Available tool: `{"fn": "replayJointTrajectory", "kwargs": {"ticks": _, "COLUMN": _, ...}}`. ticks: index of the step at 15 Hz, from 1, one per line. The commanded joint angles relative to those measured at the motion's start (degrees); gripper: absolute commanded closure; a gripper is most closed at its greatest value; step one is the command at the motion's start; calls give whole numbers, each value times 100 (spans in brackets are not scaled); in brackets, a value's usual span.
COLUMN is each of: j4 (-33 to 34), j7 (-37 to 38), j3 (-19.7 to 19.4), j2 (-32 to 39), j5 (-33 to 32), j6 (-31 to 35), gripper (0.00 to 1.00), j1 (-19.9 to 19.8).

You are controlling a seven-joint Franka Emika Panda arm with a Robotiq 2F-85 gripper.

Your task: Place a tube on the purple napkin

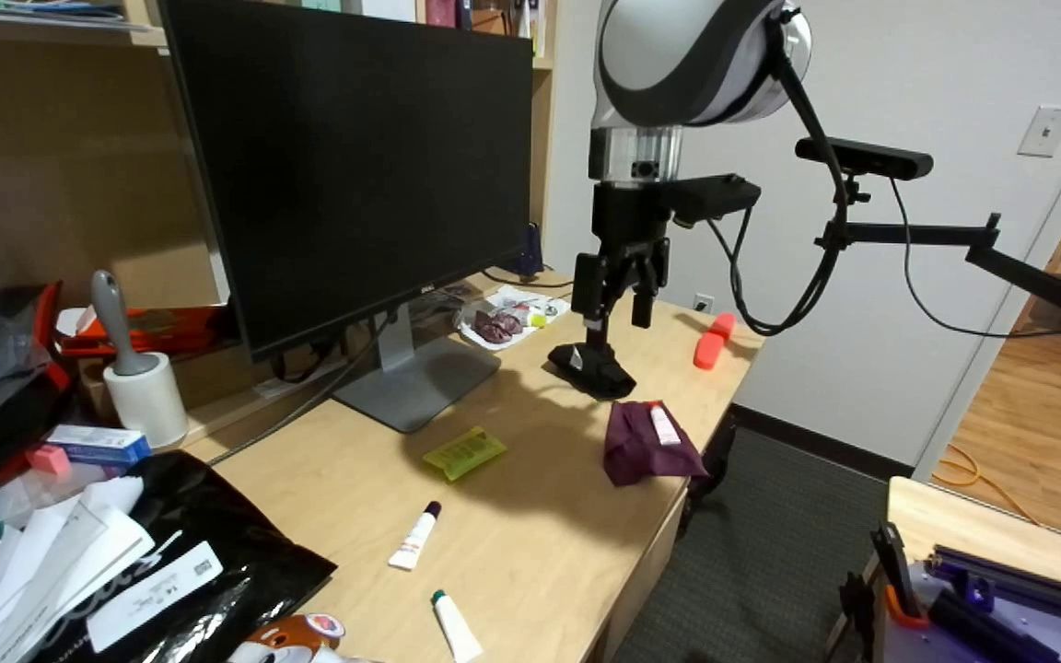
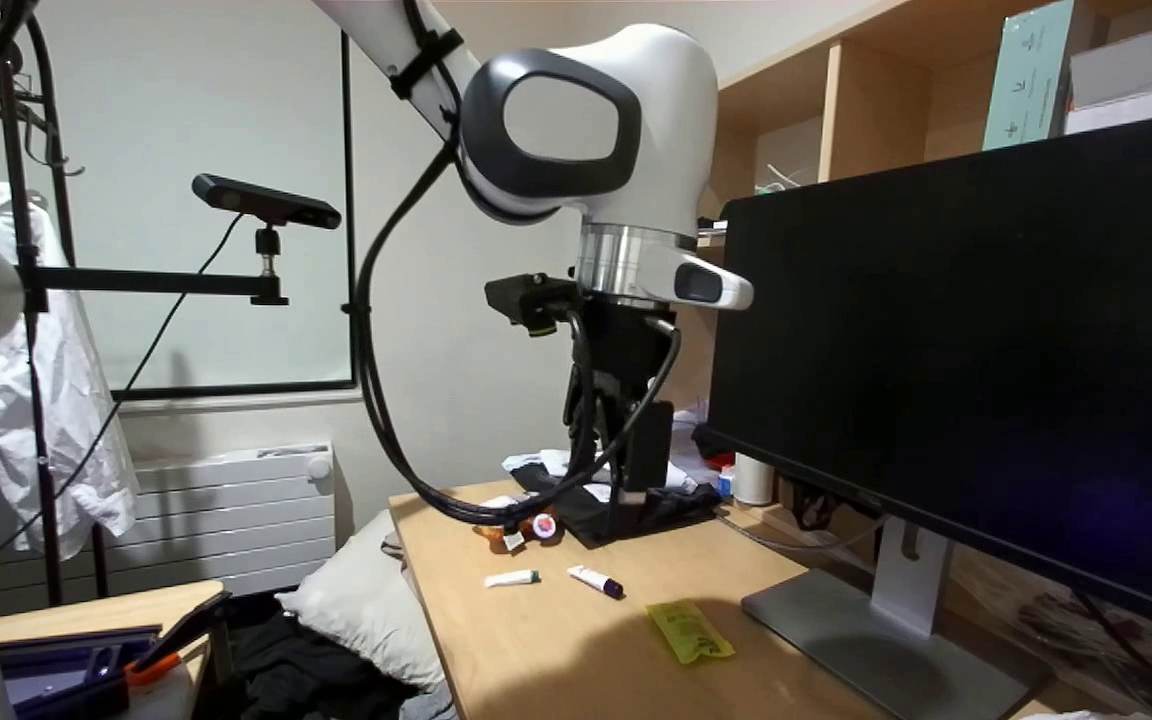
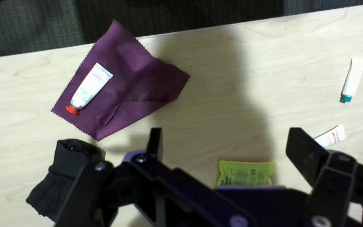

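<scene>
One DELL monitor [image 1: 360,175], tube [image 3: 90,87] on napkin [image 3: 135,78]

Here a broad, soft-edged shadow [image 1: 535,474] spreads below me over the bright desk [image 1: 512,589], glare flashes off the bag [image 1: 263,543], violet glow smudges the dark monitor [image 2: 966,370], and my wrist view nearly bleaches the red-capped tube [image 3: 91,86]!

Napkin [image 3: 124,83]: matt cloth. Table [image 3: 206,94]: smooth, grained wood. Red-capped tube [image 3: 90,87]: smooth. Bag [image 1: 254,543]: crinkly glossy plastic. Carpet [image 1: 752,543]: rough, matt.
</scene>
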Motion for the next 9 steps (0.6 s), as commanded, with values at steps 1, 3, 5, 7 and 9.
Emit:
{"fn": "replayJointTrajectory", "kwargs": {"ticks": 1, "j4": -193, "j7": -880, "j3": 77, "j2": -241, "j5": -158, "j6": 177, "gripper": 0, "j1": 27}}
{"fn": "replayJointTrajectory", "kwargs": {"ticks": 3, "j4": -244, "j7": -1202, "j3": 85, "j2": -272, "j5": 33, "j6": 314, "gripper": 0, "j1": 39}}
{"fn": "replayJointTrajectory", "kwargs": {"ticks": 5, "j4": -29, "j7": -874, "j3": 94, "j2": -89, "j5": -43, "j6": 112, "gripper": 0, "j1": 2}}
{"fn": "replayJointTrajectory", "kwargs": {"ticks": 7, "j4": -29, "j7": -873, "j3": 90, "j2": -82, "j5": -43, "j6": 110, "gripper": 0, "j1": -2}}
{"fn": "replayJointTrajectory", "kwargs": {"ticks": 9, "j4": -29, "j7": -873, "j3": 89, "j2": -79, "j5": -43, "j6": 110, "gripper": 0, "j1": -2}}
